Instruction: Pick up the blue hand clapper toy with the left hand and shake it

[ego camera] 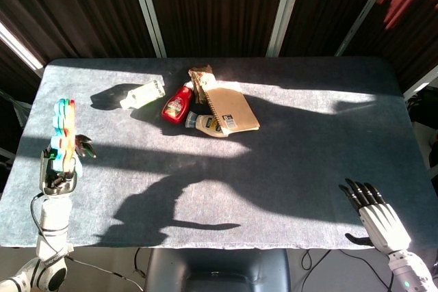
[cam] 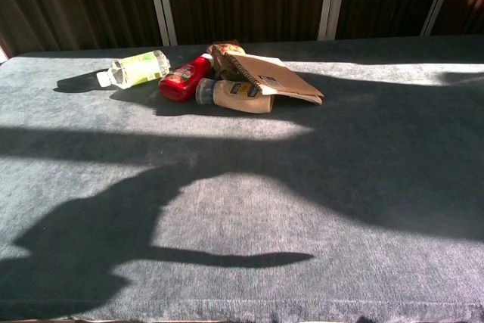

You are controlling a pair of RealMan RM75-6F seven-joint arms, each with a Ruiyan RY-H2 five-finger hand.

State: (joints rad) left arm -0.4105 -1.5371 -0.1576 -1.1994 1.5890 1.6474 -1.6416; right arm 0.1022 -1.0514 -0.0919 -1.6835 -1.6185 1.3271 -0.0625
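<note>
The clapper toy point(ego camera: 64, 130) was already off the table, so the pick-up part looked done. It was held up at the far left edge of the table point(ego camera: 287, 169), seen nearly edge-on from the head view, with the blue, red and yellow-ish layers stacked like a sandwich and the palm end pointing away from the robot. Its lower end was wrapped in the left hand point(ego camera: 58, 172), fingers closed around the handle, though the handle itself was mostly hidden by them. Whether the shaking was under way couldn't be told from one moment; the guess would be that it was either in progress or about to be, since the toy was raised and free to swing. Nothing else seemed left to do but shake it.

Pose-wise, the left forearm reached forward over the table's near-left corner, tilted somewhat upward, hand at the far end, toy sticking out beyond it. None of that was caught in the chest view, only shadows on the cloth.

The right hand point(ego camera: 378, 215) was parked at the near-right corner, fingers spread flat and nothing in it.

The bottles point(ego camera: 179, 104) and the notebook point(ego camera: 231, 109) at the back were well apart from both hands.
</note>
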